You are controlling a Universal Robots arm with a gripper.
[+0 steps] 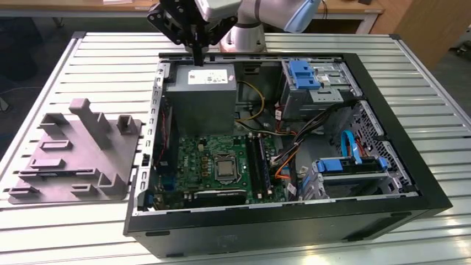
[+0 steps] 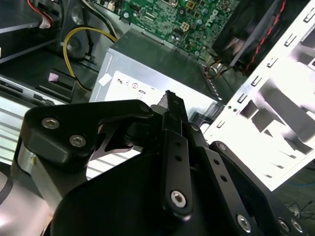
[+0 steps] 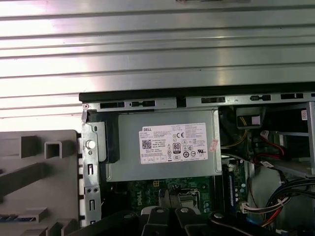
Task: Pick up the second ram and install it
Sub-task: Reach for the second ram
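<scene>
My gripper (image 1: pixel 199 62) hangs over the back edge of the open computer case (image 1: pixel 368 215), just above the grey power-supply box (image 1: pixel 200 99). Its fingers (image 2: pixel 170 128) are pressed together with nothing between them, in the second wrist view (image 2: pixel 171 98) as well. The thin blue-green strip lying in a slot of the grey fixture (image 3: pixel 34 182) looks like the second ram (image 3: pixel 19 217). It is well off to the side of the gripper, outside the case. On the green motherboard (image 1: pixel 213 160), the long black memory slots (image 1: pixel 257 160) run beside the processor socket.
The grey fixture (image 1: pixel 74 154) with upright posts stands on the slatted metal table (image 1: pixel 110 61), at the exterior view's left of the case. Inside the case are blue drive brackets (image 1: pixel 303 74), a drive cage (image 1: pixel 353 171) and loose cables (image 1: pixel 294 138).
</scene>
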